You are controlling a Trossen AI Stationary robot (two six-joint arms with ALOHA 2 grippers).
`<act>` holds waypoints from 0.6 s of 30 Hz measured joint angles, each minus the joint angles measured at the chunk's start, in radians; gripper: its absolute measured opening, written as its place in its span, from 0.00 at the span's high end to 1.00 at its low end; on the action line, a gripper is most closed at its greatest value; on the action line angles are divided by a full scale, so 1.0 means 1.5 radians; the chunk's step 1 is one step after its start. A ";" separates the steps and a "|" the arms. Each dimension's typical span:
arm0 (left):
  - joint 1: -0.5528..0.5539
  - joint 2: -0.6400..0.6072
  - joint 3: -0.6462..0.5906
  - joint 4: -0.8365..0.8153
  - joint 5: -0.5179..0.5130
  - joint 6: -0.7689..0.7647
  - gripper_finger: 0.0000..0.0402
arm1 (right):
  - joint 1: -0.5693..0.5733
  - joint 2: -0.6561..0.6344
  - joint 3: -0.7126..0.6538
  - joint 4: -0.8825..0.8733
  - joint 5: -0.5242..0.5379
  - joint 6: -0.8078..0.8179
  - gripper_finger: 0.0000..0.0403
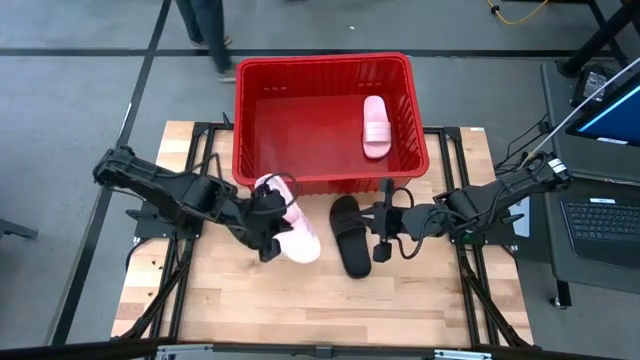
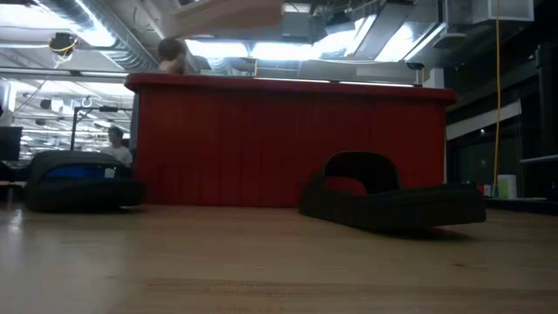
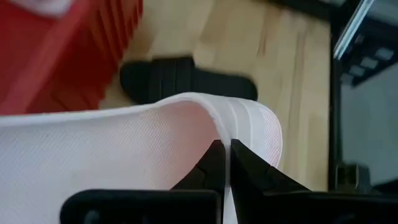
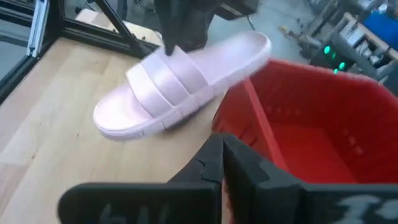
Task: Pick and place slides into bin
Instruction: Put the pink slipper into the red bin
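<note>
The left gripper (image 1: pixel 268 222) has its fingers clenched tight on the edge of a pink slide (image 1: pixel 290 225), and the slide hangs lifted just in front of the red bin (image 1: pixel 250 120); the right wrist view shows it up off the tabletop (image 1: pixel 300 300), tilted, with its heel end toward the bin's rim; the slide looks light and bendy, and its foam folds a bit where the fingers pinch it, so it may wobble or slip; a hold on the wide strap or the thick sole edge looks safest; another pink slide (image 1: pixel 375 126) already lies inside the bin, far ahead of the fingers; a black slide (image 1: pixel 350 235) lies flat on the tabletop, just beside the right gripper (image 1: pixel 381 240); I cannot tell if the right fingers are clenched or let go, but they hold nothing; the black slide looks soft and light too.
</note>
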 joint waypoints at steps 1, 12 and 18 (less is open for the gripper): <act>0.000 -0.004 0.000 0.012 -0.008 0.008 0.99 | 0.000 0.000 0.004 0.003 0.000 -0.018 0.95; 0.050 -0.014 0.000 0.107 -0.027 0.071 0.99 | -0.001 0.003 0.011 0.087 0.042 -0.216 0.87; 0.102 -0.014 0.000 0.163 -0.016 0.073 0.99 | -0.001 0.007 0.011 0.108 0.040 -0.247 0.77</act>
